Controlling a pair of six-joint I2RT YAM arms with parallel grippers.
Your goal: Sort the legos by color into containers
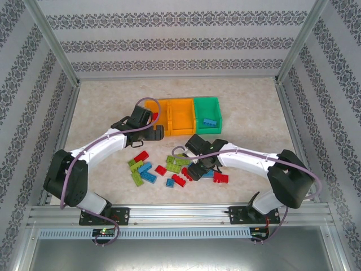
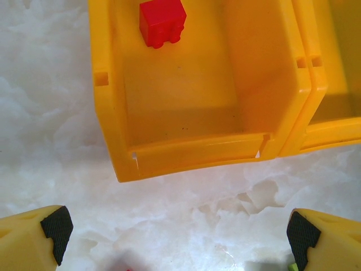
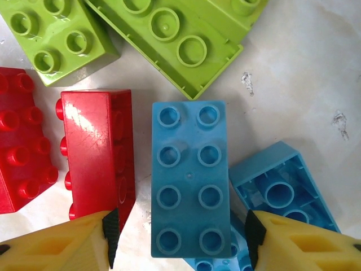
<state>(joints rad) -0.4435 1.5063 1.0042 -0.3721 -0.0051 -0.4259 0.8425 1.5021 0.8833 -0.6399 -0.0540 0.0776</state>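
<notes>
top view: on the desk (image 1: 101, 101) a left orange bin (image 1: 158, 101), a middle orange bin (image 1: 181, 102) and a green bin (image 1: 207, 100) stand in a row, and a small blue brick (image 1: 210, 122) lies in the green one. loose legos (image 1: 145, 168) lie nearer the arms.

left wrist view: the left tool (image 2: 179, 234), jaws wide apart, hovers before the left orange bin (image 2: 192, 155), which holds a red brick (image 2: 162, 22).

right wrist view: the right tool (image 3: 182, 234) has its jaws apart on either side of a studs-up blue brick (image 3: 190, 175), touching neither flank. a tipped red brick (image 3: 98, 152) lies just beside it.

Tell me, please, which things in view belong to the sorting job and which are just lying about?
Job: loose legos on the table; left orange bin with a red brick; middle orange bin; green bin with a blue brick.
Not the job: aluminium frame; patterned walls.
</notes>
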